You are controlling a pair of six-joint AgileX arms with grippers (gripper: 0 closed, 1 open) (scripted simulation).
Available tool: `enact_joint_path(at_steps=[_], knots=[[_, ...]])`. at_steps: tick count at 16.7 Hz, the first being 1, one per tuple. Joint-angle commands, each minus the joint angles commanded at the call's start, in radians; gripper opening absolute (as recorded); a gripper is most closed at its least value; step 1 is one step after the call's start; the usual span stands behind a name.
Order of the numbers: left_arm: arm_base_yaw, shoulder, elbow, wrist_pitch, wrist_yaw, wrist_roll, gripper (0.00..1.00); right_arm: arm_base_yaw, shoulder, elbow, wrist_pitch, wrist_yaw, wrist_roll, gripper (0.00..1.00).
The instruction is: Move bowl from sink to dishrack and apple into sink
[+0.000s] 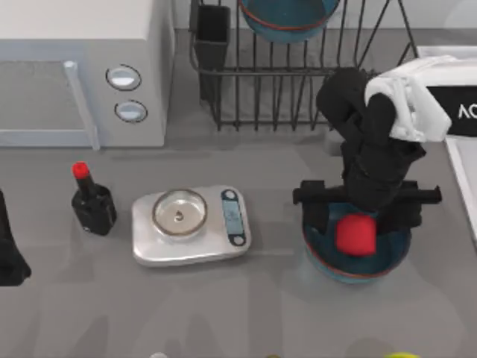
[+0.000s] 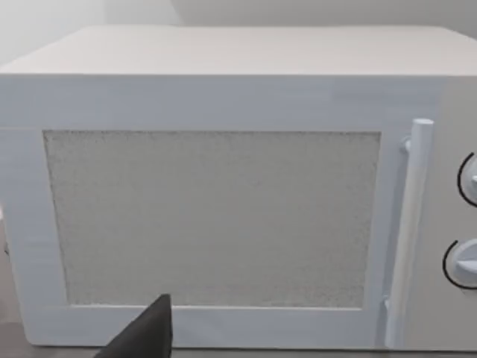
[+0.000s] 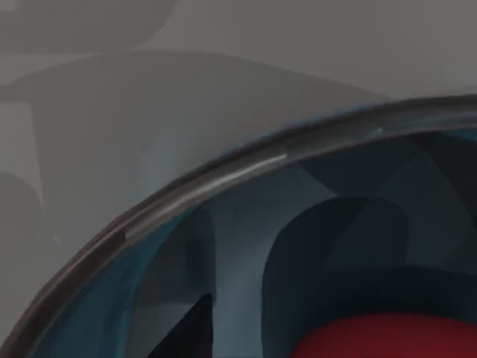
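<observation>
The right gripper point(image 1: 356, 216) is hanging directly over a teal-blue bowl point(image 1: 328, 257) that is sitting on the grey table point(image 1: 238, 313) at the right of centre; the apple point(image 1: 355, 233) is lying inside this bowl, just under the black wrist; whether the fingers are gripping the apple or standing apart from it cannot be told, as the arm's body is covering them. In the right wrist view the bowl's rim point(image 3: 223, 175) is curving across the frame, with the apple point(image 3: 387, 337) showing red inside the basin and a dark fingertip point(image 3: 190, 332) reaching down the inner wall.

A second bowl point(image 1: 287, 16) of the same colour is resting in the dishrack point(image 1: 298, 89) at the far edge; the rack's dark cutlery cup point(image 1: 211, 37) is standing at its left corner. The sink point(image 1: 462, 160) is showing as a pale rim at the table's right edge, partly behind the arm; white lettering on the right arm's black panel point(image 1: 466, 112) is cut off and not readable.

The left gripper point(image 1: 9, 253) is parked at the table's left edge; its finger spacing cannot be told; its wrist view is facing the microwave point(image 2: 223, 209) door and handle point(image 2: 406, 224). A black bottle point(image 1: 92, 203) with a red cap is standing left of a silver scale point(image 1: 190, 225); the scale's display carries no legible figures.
</observation>
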Motion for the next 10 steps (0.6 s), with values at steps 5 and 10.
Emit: enact_joint_path(at_steps=[5, 10], knots=[[0.0, 0.0, 0.0, 0.0, 0.0, 0.0, 1.0, 0.002, 0.027, -0.028, 0.034, 0.0, 0.001, 1.0], [0.0, 0.0, 0.0, 0.0, 0.0, 0.0, 1.0, 0.002, 0.027, -0.028, 0.034, 0.0, 0.001, 0.7]])
